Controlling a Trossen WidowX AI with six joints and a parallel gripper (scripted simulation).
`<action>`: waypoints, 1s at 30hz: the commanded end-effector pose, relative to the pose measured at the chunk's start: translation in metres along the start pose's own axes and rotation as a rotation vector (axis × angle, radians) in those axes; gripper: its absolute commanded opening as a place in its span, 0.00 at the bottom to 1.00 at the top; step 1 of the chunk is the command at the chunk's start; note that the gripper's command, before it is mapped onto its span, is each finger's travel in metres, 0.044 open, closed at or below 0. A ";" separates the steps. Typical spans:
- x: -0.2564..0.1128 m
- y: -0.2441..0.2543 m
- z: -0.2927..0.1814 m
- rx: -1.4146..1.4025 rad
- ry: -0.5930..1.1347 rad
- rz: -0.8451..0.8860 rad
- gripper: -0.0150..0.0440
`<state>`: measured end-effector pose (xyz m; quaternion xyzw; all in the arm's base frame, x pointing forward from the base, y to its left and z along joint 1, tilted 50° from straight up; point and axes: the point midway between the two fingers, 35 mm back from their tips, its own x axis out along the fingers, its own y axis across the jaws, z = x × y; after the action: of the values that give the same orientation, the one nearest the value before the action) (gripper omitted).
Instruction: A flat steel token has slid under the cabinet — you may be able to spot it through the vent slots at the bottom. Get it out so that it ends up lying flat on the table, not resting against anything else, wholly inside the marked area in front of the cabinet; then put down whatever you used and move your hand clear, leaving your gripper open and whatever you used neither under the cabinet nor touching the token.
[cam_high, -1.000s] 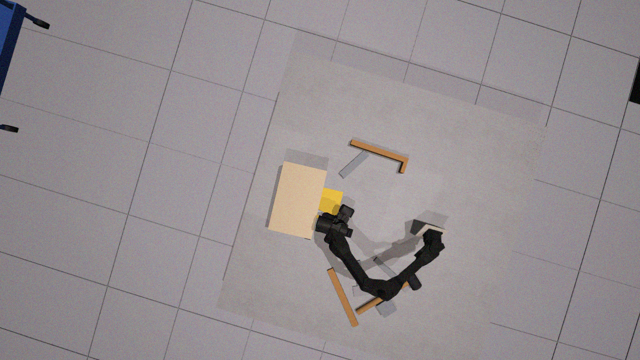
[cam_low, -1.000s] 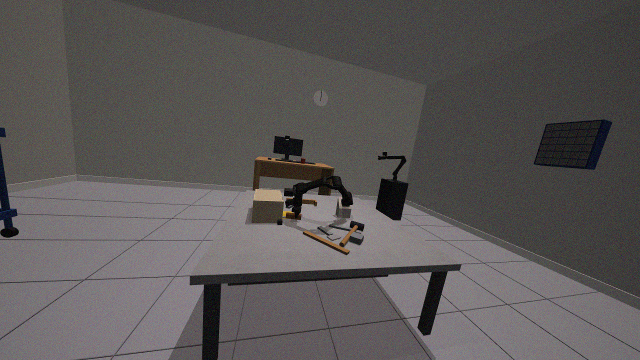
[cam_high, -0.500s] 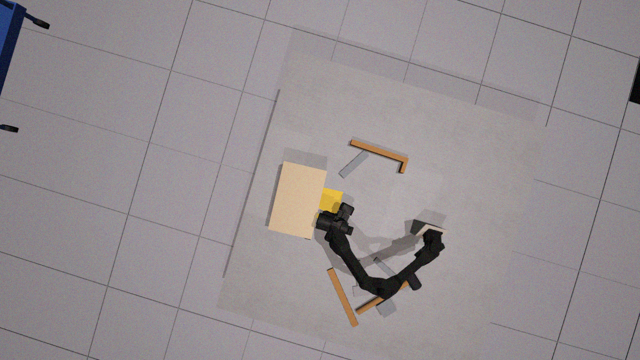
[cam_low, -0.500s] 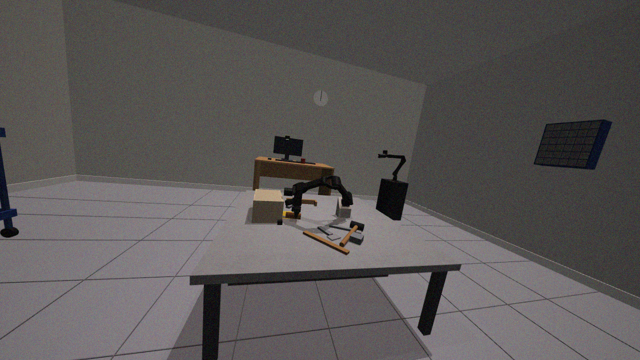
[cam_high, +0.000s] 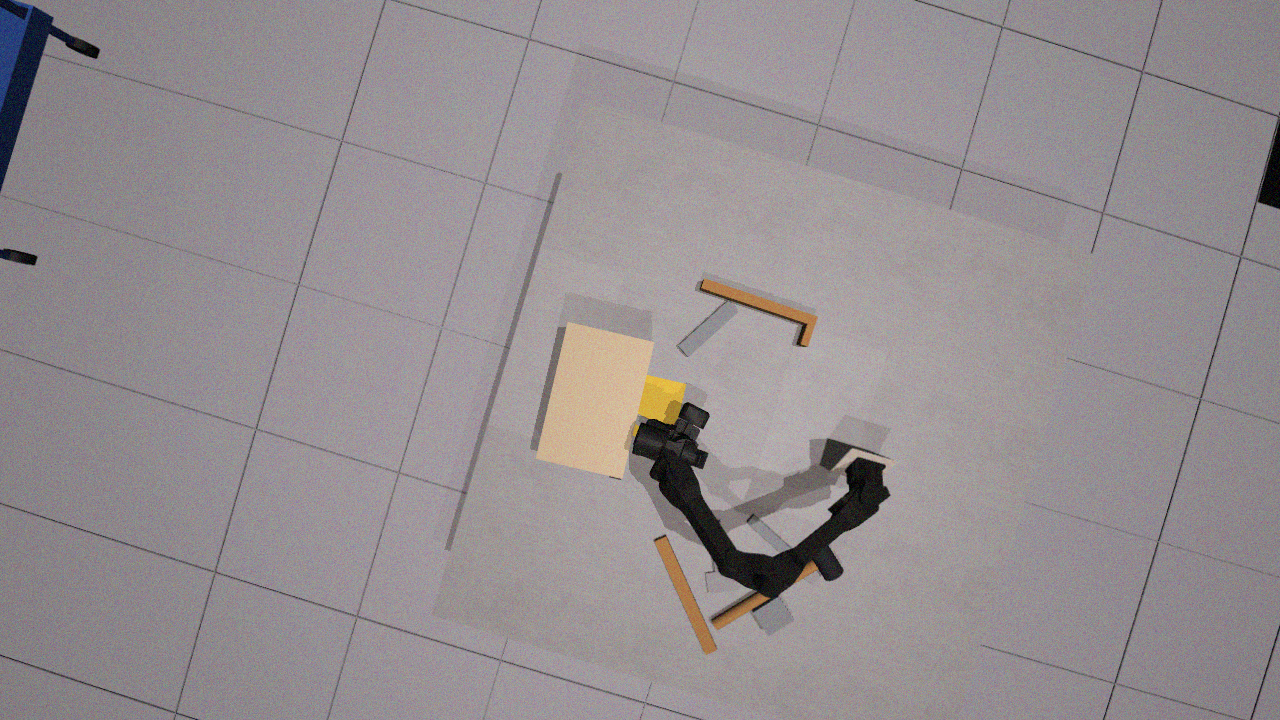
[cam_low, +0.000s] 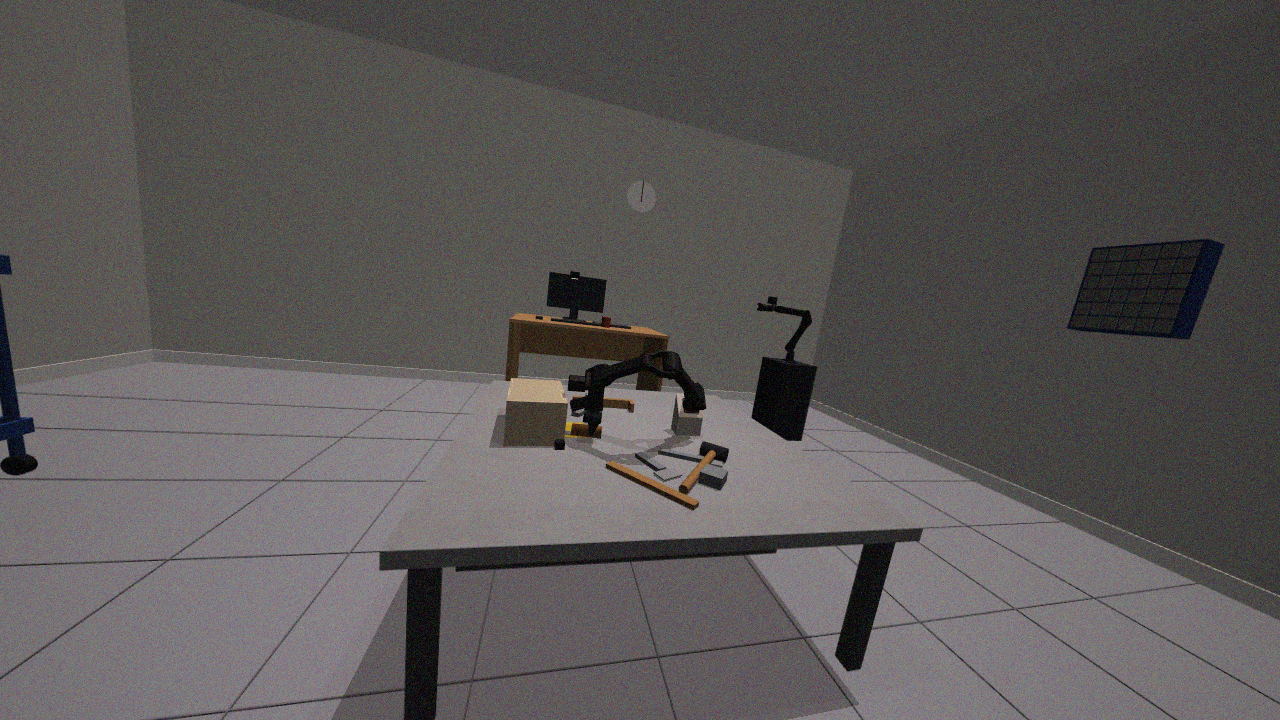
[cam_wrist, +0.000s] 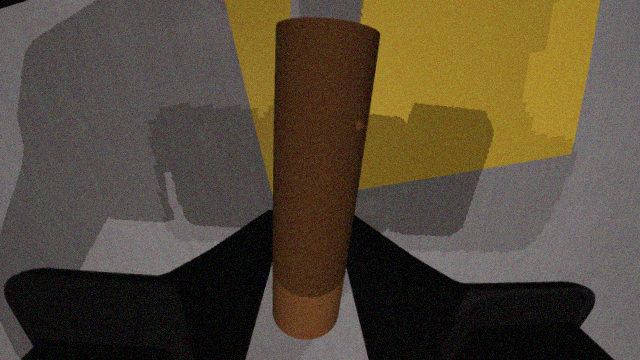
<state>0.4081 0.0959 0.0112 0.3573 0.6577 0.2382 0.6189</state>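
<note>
My gripper (cam_low: 591, 431) (cam_wrist: 310, 220) is shut on the brown cylindrical handle (cam_wrist: 322, 150) of a tool, low in front of the cabinet (cam_high: 595, 398) (cam_low: 535, 413). A grey flat blade (cam_wrist: 329, 7) runs on from the handle's far end, over the yellow marked area (cam_high: 660, 394) (cam_wrist: 450, 75). The handle's far part overlaps the yellow area in the wrist view; the near part is outside it. In the top view my arm hides the fingers, the tool and part of the yellow area. The blade's far end is out of sight. The steel token is not visible in any view.
An orange L-shaped bar (cam_high: 756, 300) and a grey strip (cam_high: 707, 328) lie beyond the yellow area. A straight orange bar (cam_high: 685, 594) (cam_low: 651, 485), a black-headed mallet (cam_low: 713, 451) and grey pieces lie on the opposite side. A small black block (cam_low: 559, 444) is at the cabinet's corner.
</note>
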 end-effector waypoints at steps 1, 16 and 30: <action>0.001 -0.006 0.000 0.001 -0.001 -0.007 0.25; 0.001 -0.003 -0.013 0.001 -0.001 -0.007 0.25; 0.001 -0.003 -0.025 0.002 0.000 -0.007 0.25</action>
<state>0.3894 0.0964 0.0112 0.3540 0.6561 0.2377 0.6226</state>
